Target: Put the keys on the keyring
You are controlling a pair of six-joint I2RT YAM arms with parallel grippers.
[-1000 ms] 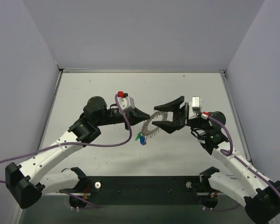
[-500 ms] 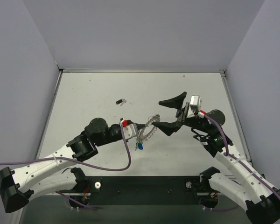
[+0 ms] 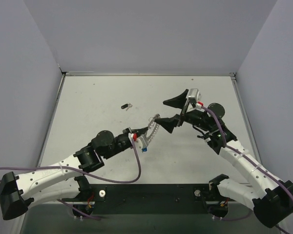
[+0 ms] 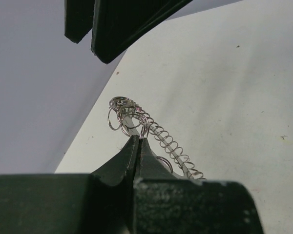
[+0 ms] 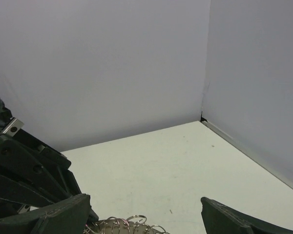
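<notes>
Keyring (image 4: 154, 131) in left gripper (image 4: 137, 142); right gripper (image 3: 169, 113) wide

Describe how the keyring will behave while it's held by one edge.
The keyring looks like thin wire coils, so it probably flexes rather than holding stiff. Pinched at one edge by the left gripper, it juts out unsupported and may wobble. Loose small loops at its tip could snag the right gripper.

keyring (image 5: 128, 224): cut off at bottom edge, right wrist view.
keys (image 3: 144, 149): we resolve a blue speck; others lie on the table with a black fob.
</notes>
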